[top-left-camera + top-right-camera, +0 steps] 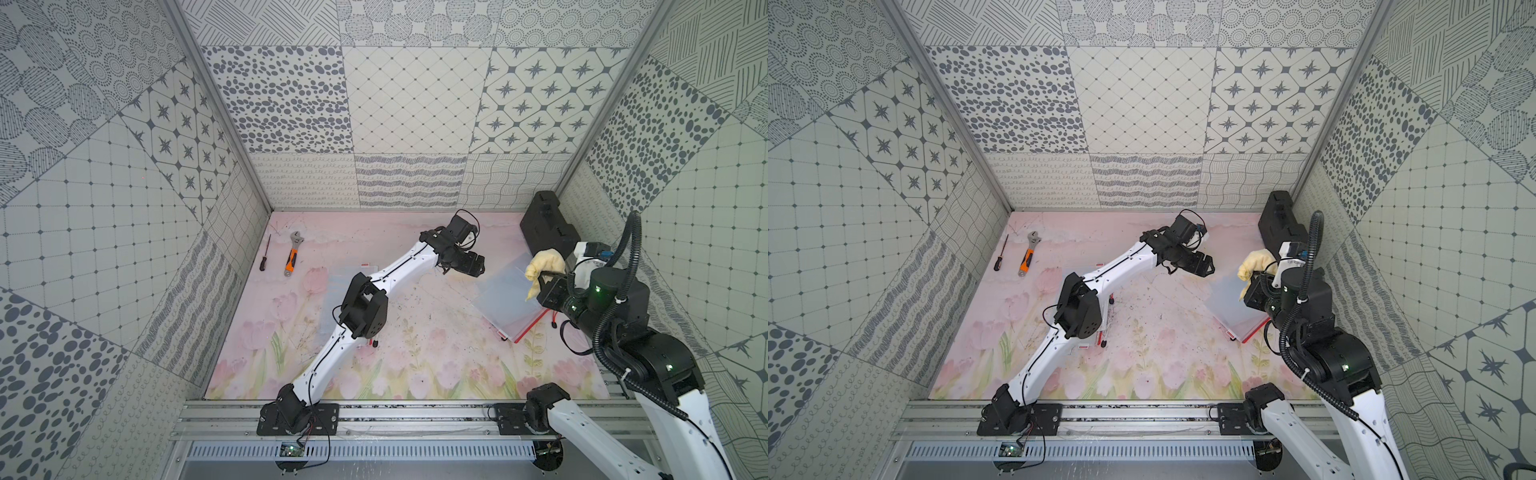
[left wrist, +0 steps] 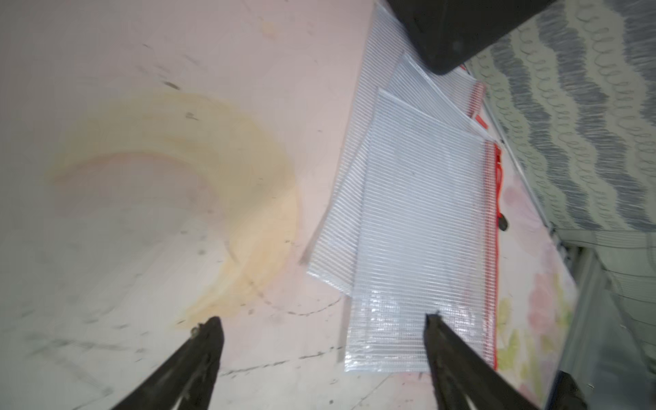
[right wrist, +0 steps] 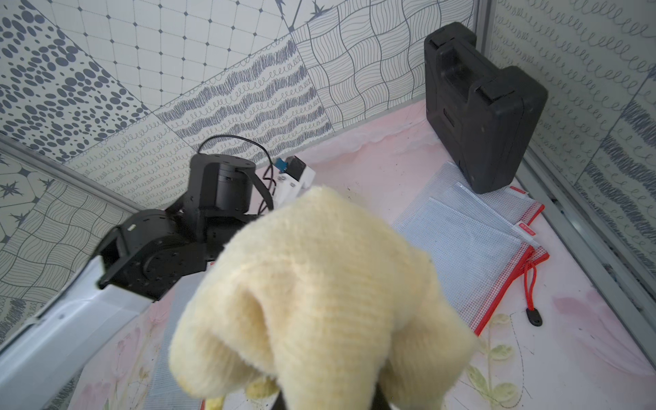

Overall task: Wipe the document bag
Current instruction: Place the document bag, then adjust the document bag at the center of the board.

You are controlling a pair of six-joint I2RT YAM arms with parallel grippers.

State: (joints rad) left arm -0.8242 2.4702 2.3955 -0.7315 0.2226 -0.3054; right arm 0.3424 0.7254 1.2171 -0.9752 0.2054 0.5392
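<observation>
A pink tulip-printed table mat (image 1: 415,353) covers the cell floor. A black plastic carry case (image 1: 546,226) stands upright at 2 o'clock, against the far corner of a stack of translucent mesh document bags with red zip edges (image 1: 505,295), which lies flat at 3 o'clock. The right gripper (image 1: 545,279) is clamped on a pale yellow fluffy cloth (image 1: 544,266) over the stack. The left gripper (image 2: 321,321) hangs at the stack's 9 o'clock edge, fingers spread wide. An orange-handled adjustable wrench (image 1: 292,258) and a thin black screwdriver (image 1: 265,252) lie at 10 o'clock
</observation>
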